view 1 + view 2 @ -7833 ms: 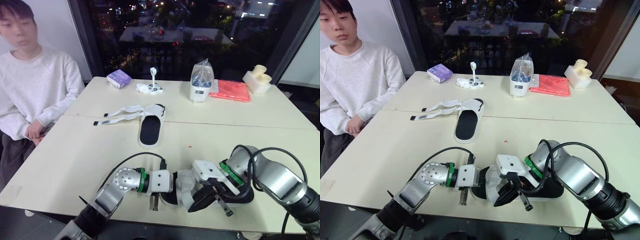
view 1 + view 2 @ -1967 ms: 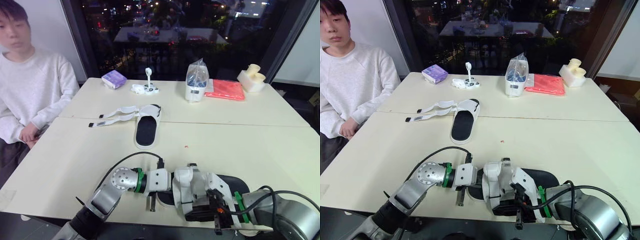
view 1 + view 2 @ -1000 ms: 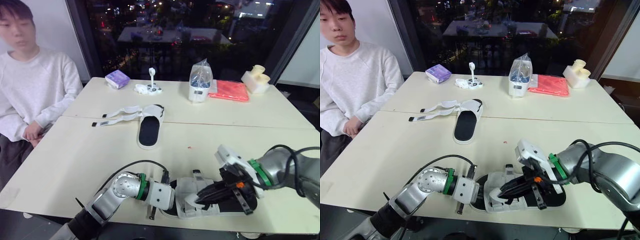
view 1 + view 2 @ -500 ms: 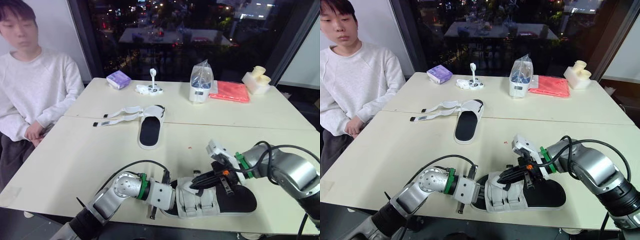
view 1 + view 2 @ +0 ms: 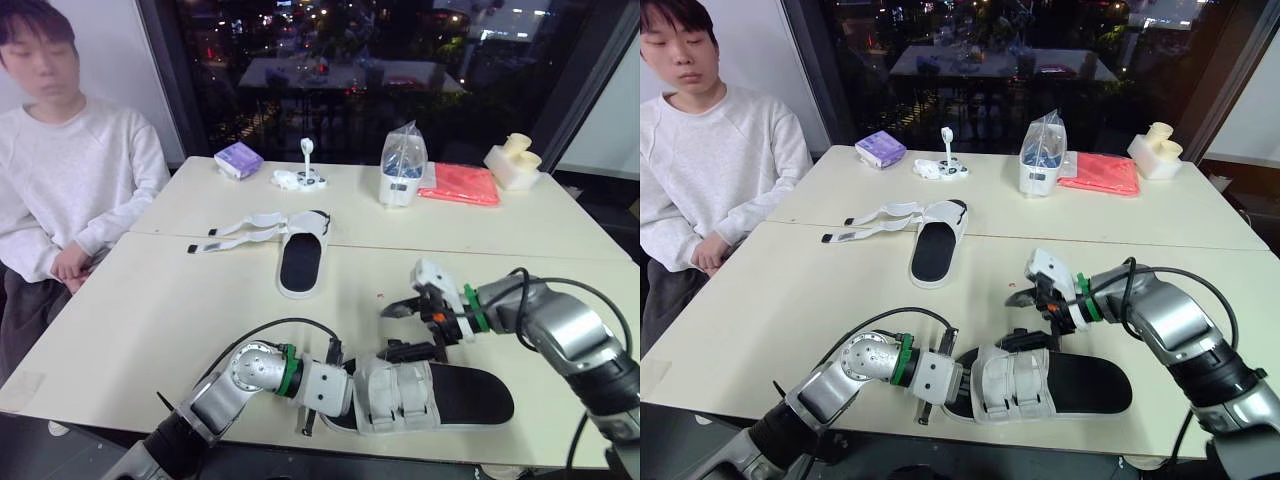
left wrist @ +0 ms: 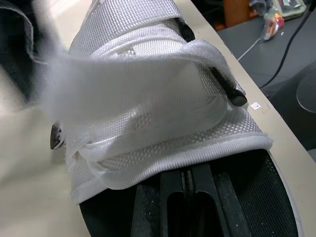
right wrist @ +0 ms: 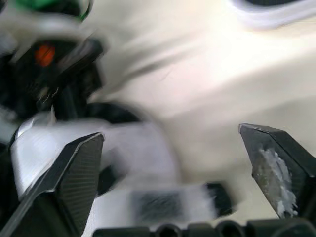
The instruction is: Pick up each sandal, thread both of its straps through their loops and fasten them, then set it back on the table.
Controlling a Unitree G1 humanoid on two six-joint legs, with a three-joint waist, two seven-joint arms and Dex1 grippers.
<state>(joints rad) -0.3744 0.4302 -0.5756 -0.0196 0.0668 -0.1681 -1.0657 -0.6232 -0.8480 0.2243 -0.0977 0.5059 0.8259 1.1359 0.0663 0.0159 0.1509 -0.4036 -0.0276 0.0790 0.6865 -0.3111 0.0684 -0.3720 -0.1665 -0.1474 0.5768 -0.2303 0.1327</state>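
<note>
The near sandal (image 5: 470, 395), black-soled with two white straps (image 5: 400, 393) folded across it, lies flat by the table's front edge. My left gripper (image 5: 338, 390) is shut at its toe end, and its fingers (image 6: 186, 207) rest on the black insole just under the front strap. Just above and behind the straps, my right gripper (image 5: 403, 330) hangs wide open. Nothing is between its fingers (image 7: 74, 173). The second sandal (image 5: 300, 262) lies mid-table, its two loose straps (image 5: 235, 228) spread out to the left.
A person (image 5: 60, 170) sits at the table's left side. Along the far edge stand a purple box (image 5: 238, 158), a small white object (image 5: 300, 177), a bagged white appliance (image 5: 402, 165), a red cloth (image 5: 460, 182) and a cream holder (image 5: 515, 160).
My right gripper has opened, let go of the strap and lifted back off the near sandal. The sandal has settled flat with its straps folded over. My left gripper stays at the toe.
</note>
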